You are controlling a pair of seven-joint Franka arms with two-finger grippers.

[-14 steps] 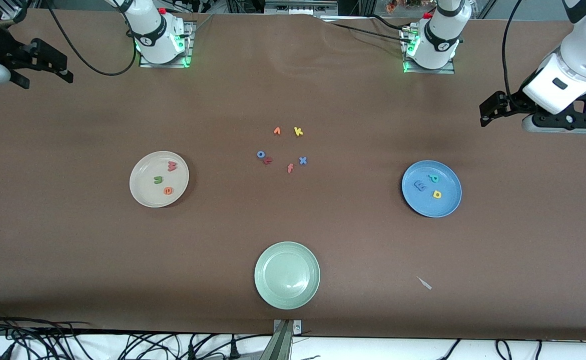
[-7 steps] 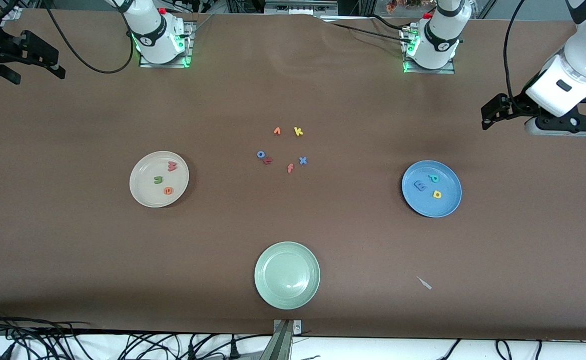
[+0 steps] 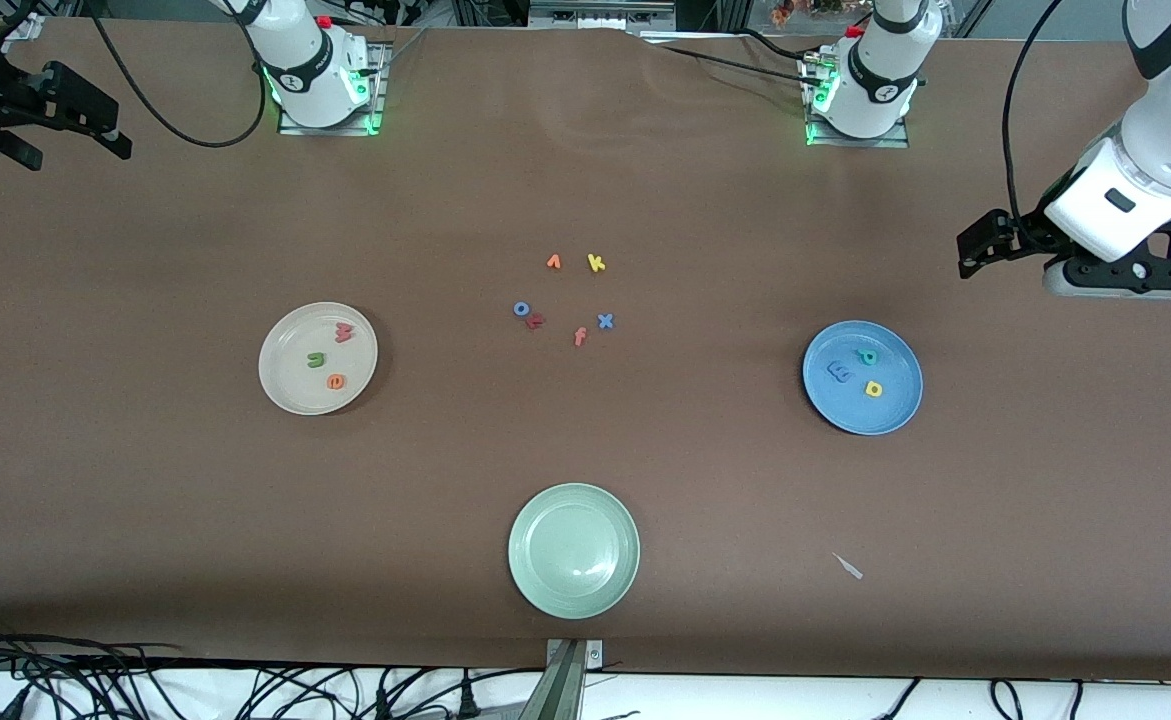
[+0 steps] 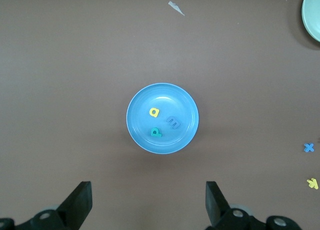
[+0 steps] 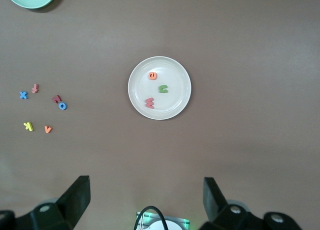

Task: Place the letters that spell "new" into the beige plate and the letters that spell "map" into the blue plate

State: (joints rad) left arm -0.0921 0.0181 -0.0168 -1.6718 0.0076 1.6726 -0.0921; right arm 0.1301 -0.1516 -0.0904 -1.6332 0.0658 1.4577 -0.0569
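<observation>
Now, left tool spread over table, right tool likewise

Pale green plate — cut by the frame edge, upper right of the left wrist view; likewise at the upper left of the right wrist view. Dark red letter — too small to read. Both grippers' bodies — cropped at the wrist views' lower edges.
</observation>
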